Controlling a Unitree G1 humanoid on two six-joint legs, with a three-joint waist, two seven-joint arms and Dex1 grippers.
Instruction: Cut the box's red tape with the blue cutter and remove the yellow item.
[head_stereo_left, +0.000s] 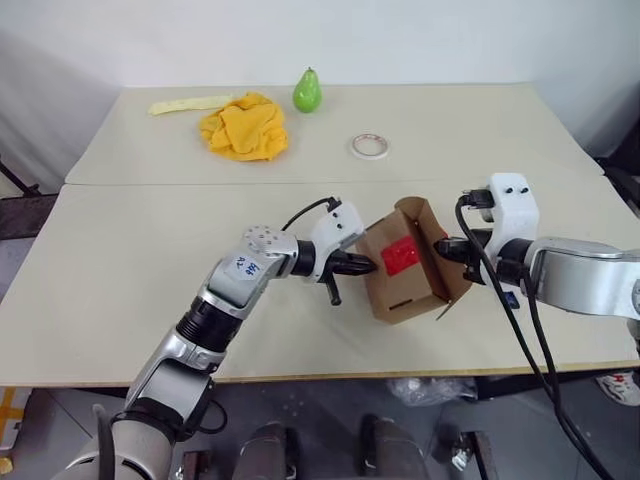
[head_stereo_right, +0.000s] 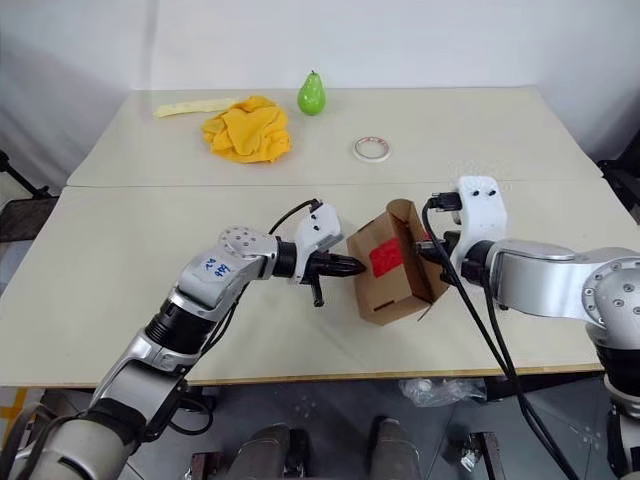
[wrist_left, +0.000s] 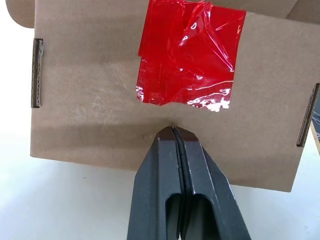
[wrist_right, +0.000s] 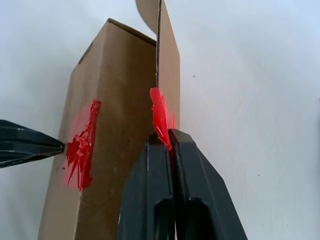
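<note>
The brown cardboard box (head_stereo_left: 412, 285) stands tilted over the front table, one flap (wrist_right: 169, 75) open upward. My right gripper (head_stereo_left: 441, 248) is shut on that flap's edge, where a torn strip of red tape (wrist_right: 159, 116) clings. A red tape patch (wrist_left: 187, 55) covers the face turned toward my left gripper (wrist_left: 172, 131). That gripper is shut, and its tips press the cardboard just beside the patch. A short dark stub (head_stereo_left: 334, 291) hangs under the left gripper; I cannot tell whether it is the blue cutter. The yellow item is hidden.
On the far table lie a yellow-orange cloth heap (head_stereo_left: 245, 127), a green pear (head_stereo_left: 307, 91), a white tape roll (head_stereo_left: 369, 146) and a pale yellow strip (head_stereo_left: 188, 104). A seam (head_stereo_left: 150, 184) joins the two tables. The front edge (head_stereo_left: 300, 376) runs close below the box.
</note>
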